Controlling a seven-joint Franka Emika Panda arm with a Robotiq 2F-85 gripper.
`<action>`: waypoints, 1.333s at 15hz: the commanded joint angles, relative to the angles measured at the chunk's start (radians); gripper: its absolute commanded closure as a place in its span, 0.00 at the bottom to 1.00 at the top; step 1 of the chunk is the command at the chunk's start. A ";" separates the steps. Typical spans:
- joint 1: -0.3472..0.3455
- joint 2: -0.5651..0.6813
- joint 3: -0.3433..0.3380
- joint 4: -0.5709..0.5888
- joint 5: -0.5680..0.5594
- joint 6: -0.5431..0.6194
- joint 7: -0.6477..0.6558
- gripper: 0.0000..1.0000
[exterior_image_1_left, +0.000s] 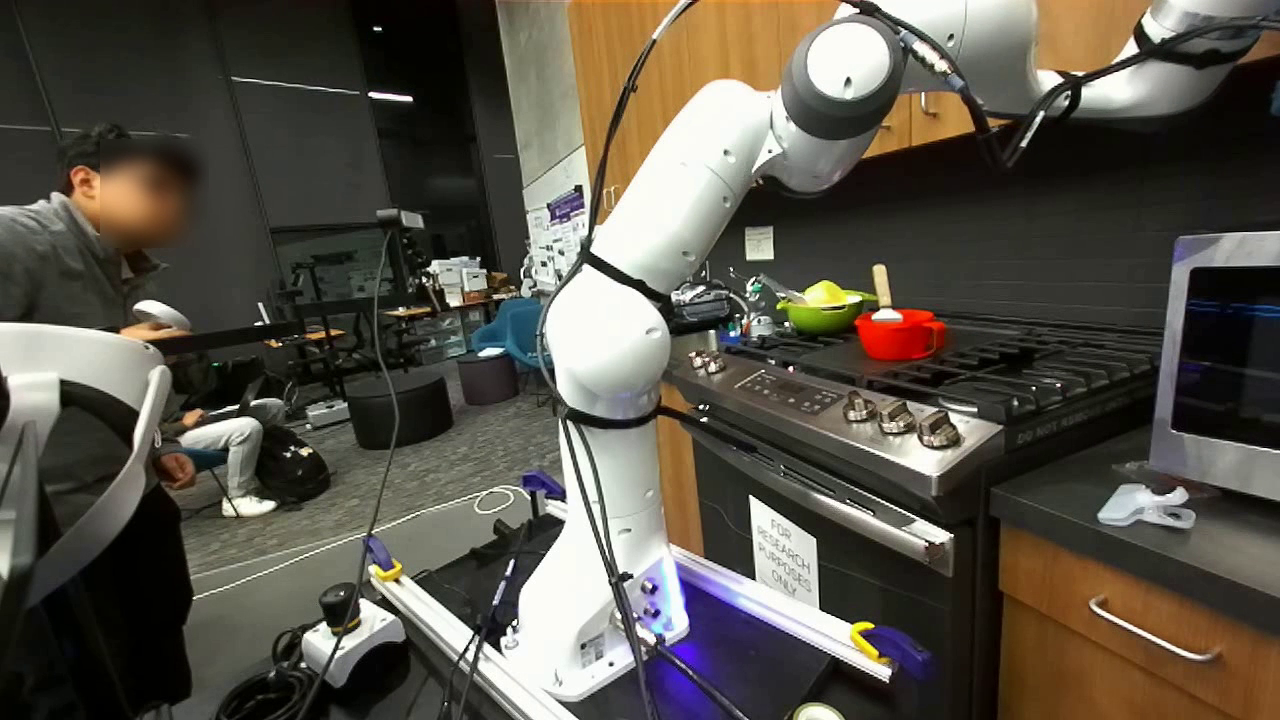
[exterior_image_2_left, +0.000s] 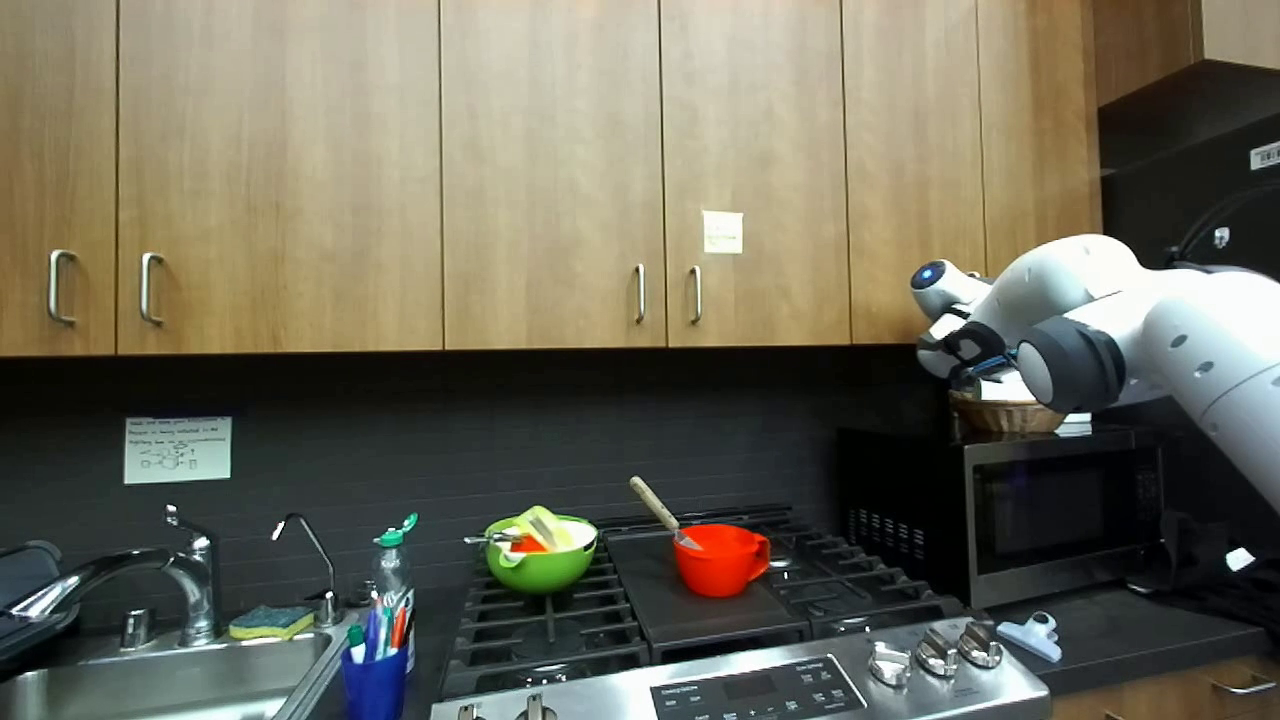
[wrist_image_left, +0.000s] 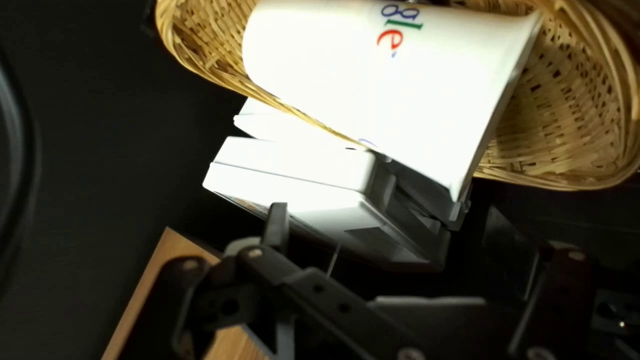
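Resting inside the wicker basket (wrist_image_left: 560, 100), a white object (wrist_image_left: 350, 75) with coloured letters fills the upper middle part in the wrist view; its exact kind cannot be told. Its long axis runs sideways across that view, with a slight downward slope to the right. The rounded end points left; the straight end points right, and its lower corner projects over the basket rim. The letters run across this axis.

A white box (wrist_image_left: 295, 175) lies just beside the basket, long axis sloping down to the right. The claw (wrist_image_left: 387, 220) stands wide, fingers (wrist_image_left: 276, 230) well apart, with the box showing between them; contact cannot be told.

In an exterior view, the basket sits on top of the microwave (exterior_image_2_left: 1060, 515), which stands on the counter (exterior_image_2_left: 1150, 637). On the stove (exterior_image_2_left: 610, 703), a green bowl (exterior_image_2_left: 540, 573) contains yellow, white and orange items (exterior_image_2_left: 545, 527). Beside it, a red pot (exterior_image_2_left: 720, 562) contains a spatula (exterior_image_2_left: 655, 504), its wooden handle tilted toward the upper left. A blue cup (exterior_image_2_left: 375, 688) near the sink (exterior_image_2_left: 170, 690) holds pens (exterior_image_2_left: 380, 630), tips upward.
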 joint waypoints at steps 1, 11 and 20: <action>-0.004 -0.007 -0.003 -0.010 -0.003 0.003 -0.010 0.00; -0.021 0.033 0.008 0.048 0.029 -0.169 -0.020 0.00; -0.010 0.129 -0.077 0.146 -0.065 -0.186 0.079 0.00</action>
